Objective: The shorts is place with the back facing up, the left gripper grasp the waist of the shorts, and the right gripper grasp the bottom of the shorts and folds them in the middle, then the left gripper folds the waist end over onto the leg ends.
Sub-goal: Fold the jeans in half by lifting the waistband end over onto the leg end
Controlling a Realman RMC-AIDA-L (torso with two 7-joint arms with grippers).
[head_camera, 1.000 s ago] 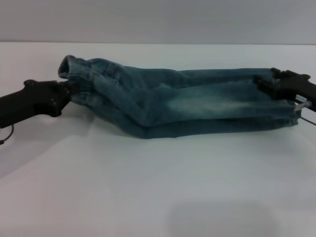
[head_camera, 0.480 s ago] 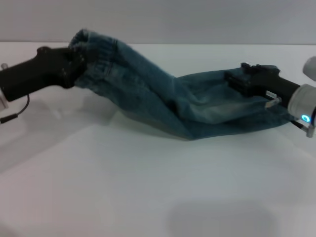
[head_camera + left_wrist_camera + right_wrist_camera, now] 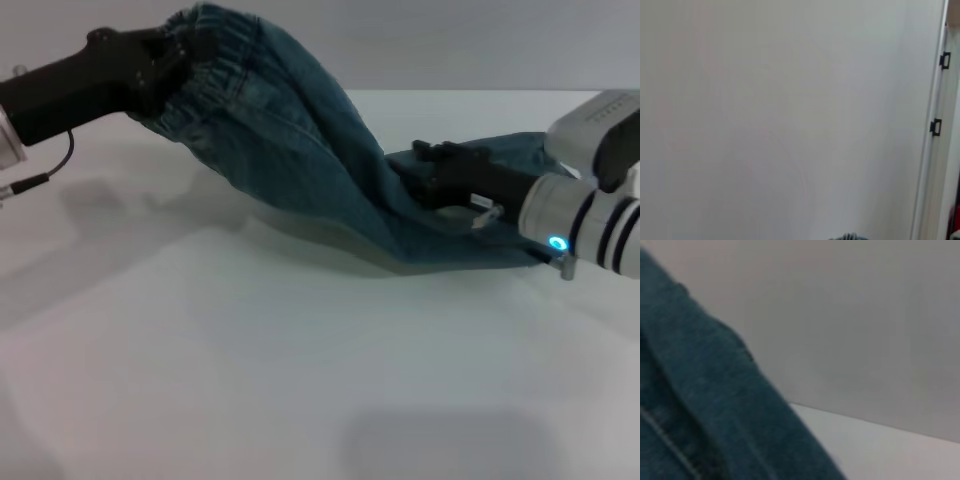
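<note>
While its puckered elastic waist (image 3: 205, 45) hangs raised at the far left, the blue-green washed denim shorts (image 3: 300, 150) slope down to the right, folded lengthwise into a long strip. The lower end lies on the white table (image 3: 250, 370), at the right of centre. The flat stitched leg hems (image 3: 520, 150) lie at the far right of the garment, partly behind the arm there.

The black two-fingered left gripper (image 3: 160, 65) sits high at the far left, its fingers clamped on the gathered waist band, lifting that end clear of the table. A thin cable hangs below its arm.

The black two-fingered right gripper (image 3: 425, 165) moves low over the cloth at the right, reaching in from the right edge, its silver-white cylindrical wrist carrying a small blue light. Its fingers are at the lying part, near where the denim rises; whether they pinch cloth, merely rest on it or stay clear of it, I cannot tell.

In the right wrist view, a dark denim fold (image 3: 700, 410) with a stitched seam fills the near side. The left wrist view shows mostly pale wall (image 3: 790, 100).
</note>
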